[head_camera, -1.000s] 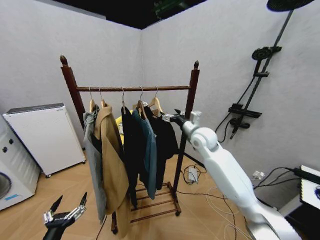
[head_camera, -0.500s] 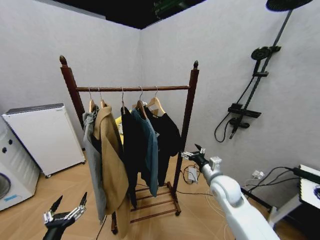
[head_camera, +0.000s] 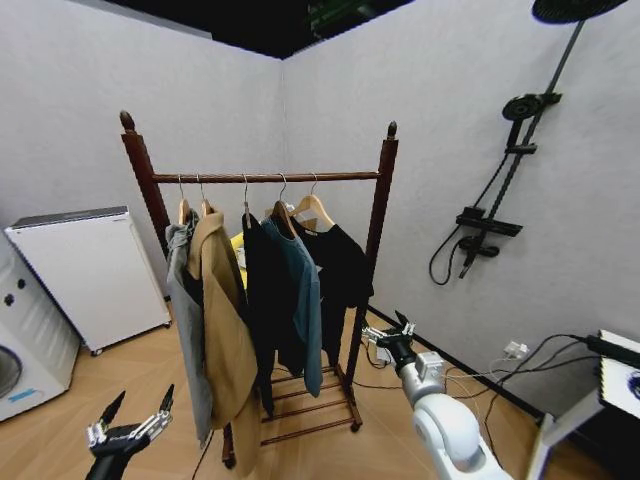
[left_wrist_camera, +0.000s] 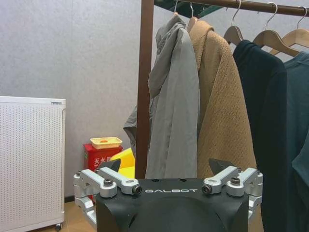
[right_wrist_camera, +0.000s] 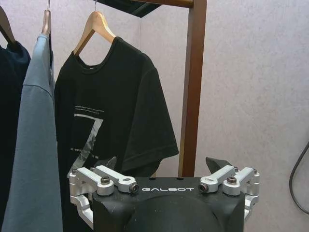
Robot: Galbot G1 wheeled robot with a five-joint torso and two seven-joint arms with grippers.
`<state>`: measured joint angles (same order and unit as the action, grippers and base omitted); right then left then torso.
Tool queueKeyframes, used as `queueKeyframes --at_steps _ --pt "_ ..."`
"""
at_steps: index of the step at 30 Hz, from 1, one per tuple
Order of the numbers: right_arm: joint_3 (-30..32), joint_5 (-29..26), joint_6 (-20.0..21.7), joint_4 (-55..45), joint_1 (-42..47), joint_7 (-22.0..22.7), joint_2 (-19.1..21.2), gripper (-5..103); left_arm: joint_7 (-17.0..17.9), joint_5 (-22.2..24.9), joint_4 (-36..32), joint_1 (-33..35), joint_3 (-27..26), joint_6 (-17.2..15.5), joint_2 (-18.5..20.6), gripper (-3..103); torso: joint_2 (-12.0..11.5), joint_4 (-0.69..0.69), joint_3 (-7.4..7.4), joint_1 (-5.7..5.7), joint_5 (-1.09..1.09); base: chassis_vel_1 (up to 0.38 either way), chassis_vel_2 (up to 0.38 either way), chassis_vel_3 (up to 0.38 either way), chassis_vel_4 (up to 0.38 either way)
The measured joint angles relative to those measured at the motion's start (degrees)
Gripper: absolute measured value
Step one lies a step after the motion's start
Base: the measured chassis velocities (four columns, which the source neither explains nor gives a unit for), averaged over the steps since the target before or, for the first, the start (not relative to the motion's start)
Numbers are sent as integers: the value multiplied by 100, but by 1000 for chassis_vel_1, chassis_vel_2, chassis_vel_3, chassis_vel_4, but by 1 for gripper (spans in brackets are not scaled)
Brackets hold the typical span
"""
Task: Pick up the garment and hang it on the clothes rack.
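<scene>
The garment is black and hangs from a light wooden hanger at the right end of the rail of the clothes rack. The right wrist view shows the garment with short sleeves and a pale print, next to the rack's dark upright. My right gripper is open, empty and low, to the right of the rack and apart from the garment; its spread fingers frame the same scene. My left gripper waits open level with the hanging clothes at front left, facing the rack's other upright.
A grey top, a long tan coat, a dark garment and a blue jacket also hang on the rail. A white appliance stands left. A shower fixture is on the right wall, with cables on the floor below.
My right gripper has left the rightmost hanger and dropped from rail height to low beside the rack's right upright. The black garment stays hanging, and the left arm has not moved.
</scene>
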<state>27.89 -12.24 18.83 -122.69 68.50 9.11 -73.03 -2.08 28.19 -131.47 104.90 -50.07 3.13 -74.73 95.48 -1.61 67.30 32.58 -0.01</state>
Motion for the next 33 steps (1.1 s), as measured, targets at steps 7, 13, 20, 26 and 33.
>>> queueKeyframes --at_steps 7,13,20,26,33 --pt "2 93 -79 25 62 61 -11 100 0 0 0 0 0 0 0 100 0 -1 0 1 1 0 0 0 0" --pt "7 227 -216 44 164 53 -88 100 0 0 0 0 0 0 0 100 0 0 0 1 1 0 0 0 0" --pt "15 225 -230 46 171 45 -69 100 0 0 0 0 0 0 0 100 0 0 0 1 1 0 0 0 0" --pt "15 223 -241 41 185 41 -75 100 0 0 0 0 0 0 0 100 -1 0 1 1 1 -41 -32 -28 -26" --pt "15 222 -266 23 252 36 -79 100 0 0 0 0 0 0 0 100 0 0 0 1 1 -77 -69 -71 -71"
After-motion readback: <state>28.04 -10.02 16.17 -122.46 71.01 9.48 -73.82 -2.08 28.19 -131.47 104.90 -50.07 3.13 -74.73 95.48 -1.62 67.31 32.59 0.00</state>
